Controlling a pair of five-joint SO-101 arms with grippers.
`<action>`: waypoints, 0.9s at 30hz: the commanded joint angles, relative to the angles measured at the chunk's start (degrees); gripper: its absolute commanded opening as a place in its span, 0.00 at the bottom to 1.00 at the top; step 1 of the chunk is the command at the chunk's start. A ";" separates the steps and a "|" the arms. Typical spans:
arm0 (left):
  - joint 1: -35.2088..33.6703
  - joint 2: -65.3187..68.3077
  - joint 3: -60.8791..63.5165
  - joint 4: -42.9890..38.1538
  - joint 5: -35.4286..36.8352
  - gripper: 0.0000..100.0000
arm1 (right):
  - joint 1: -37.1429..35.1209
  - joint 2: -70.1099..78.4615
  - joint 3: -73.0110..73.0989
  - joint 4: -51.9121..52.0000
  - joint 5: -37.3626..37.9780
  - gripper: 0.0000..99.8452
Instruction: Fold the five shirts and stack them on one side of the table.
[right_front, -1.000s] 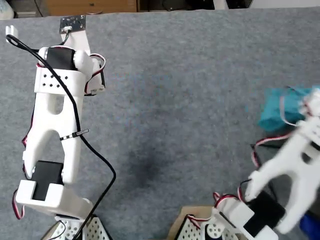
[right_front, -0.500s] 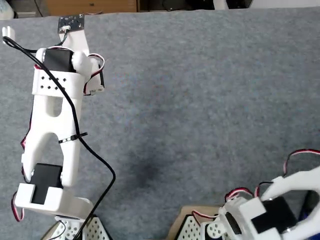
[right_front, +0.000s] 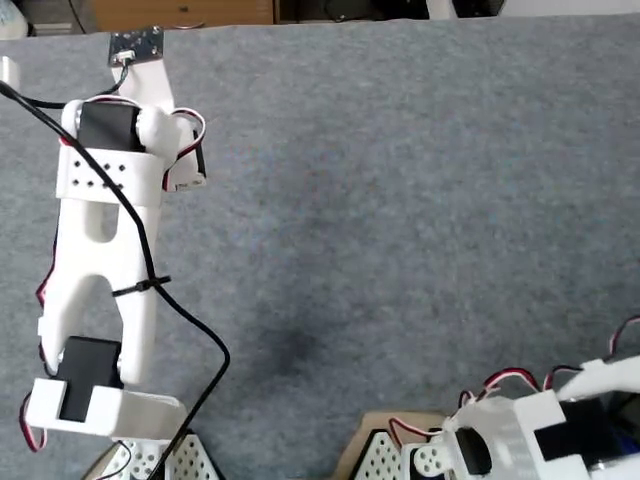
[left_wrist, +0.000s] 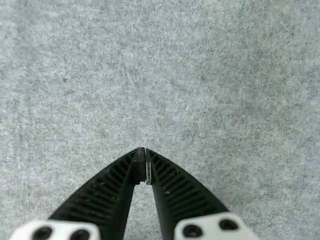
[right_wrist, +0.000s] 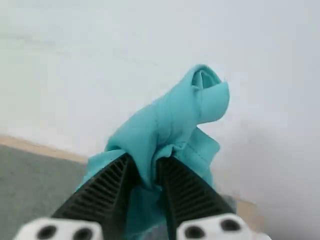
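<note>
A teal shirt (right_wrist: 170, 125) hangs bunched between the black fingers of my right gripper (right_wrist: 145, 172), which is shut on it, held up in front of a pale wall beyond the table. In the high view the right arm (right_front: 540, 440) sits at the near right corner. My left gripper (left_wrist: 141, 162) is shut with nothing in it, its tips meeting well above bare grey felt. The left arm (right_front: 105, 230) stretches along the table's left side, its wrist camera (right_front: 135, 45) near the far edge.
Grey felt (right_front: 380, 200) covers the table. A black cable (right_front: 190, 330) trails from the left arm toward the near edge. The arm bases (right_front: 380, 455) stand at the near edge. A wooden cabinet (right_front: 180, 12) lies beyond the far edge.
The right arm swung back toward the near right corner, carrying the teal shirt out of the high view. The left arm shifted slightly toward the left and near edge.
</note>
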 joint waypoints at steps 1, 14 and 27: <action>0.88 -2.77 -0.62 0.35 -0.26 0.02 | 3.65 -0.31 -3.56 2.11 3.43 0.00; 1.76 -2.77 -0.70 1.49 -0.26 0.02 | 10.59 -0.75 0.13 0.53 9.41 0.00; 2.11 -2.77 -0.79 1.49 -0.18 0.02 | 8.57 -4.62 3.21 25.67 31.38 0.01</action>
